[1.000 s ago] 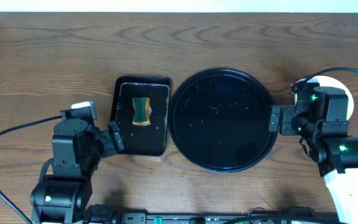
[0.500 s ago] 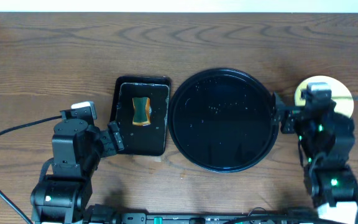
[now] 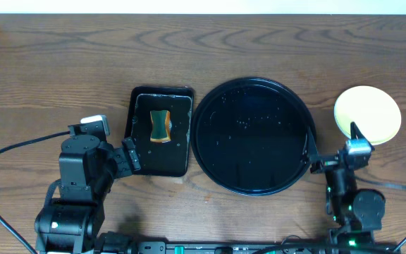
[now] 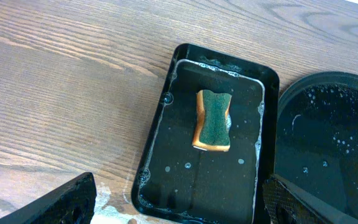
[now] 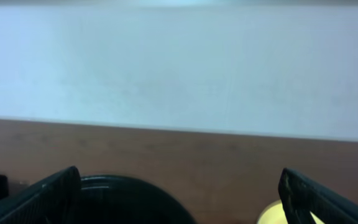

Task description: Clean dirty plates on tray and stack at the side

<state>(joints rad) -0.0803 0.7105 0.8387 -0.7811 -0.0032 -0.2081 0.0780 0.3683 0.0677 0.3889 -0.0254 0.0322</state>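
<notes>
Plates: right of the overhead frame, on the table near the round tray; only a clean pale yellow top shows
Round tray: centre of frame; wet, beaded with drops
Left gripper: lower left; fingers spread, holding nothing
Right gripper: lower right of the overhead frame; fingers wide apart, holding nothing
Sponge: in the rectangular tray, left of the round tray

No legible text, labels, brands or numbers in any view. Large round glossy black tray, small black rectangular tray, pale yellow round plastic plate: all unmarked.
</notes>
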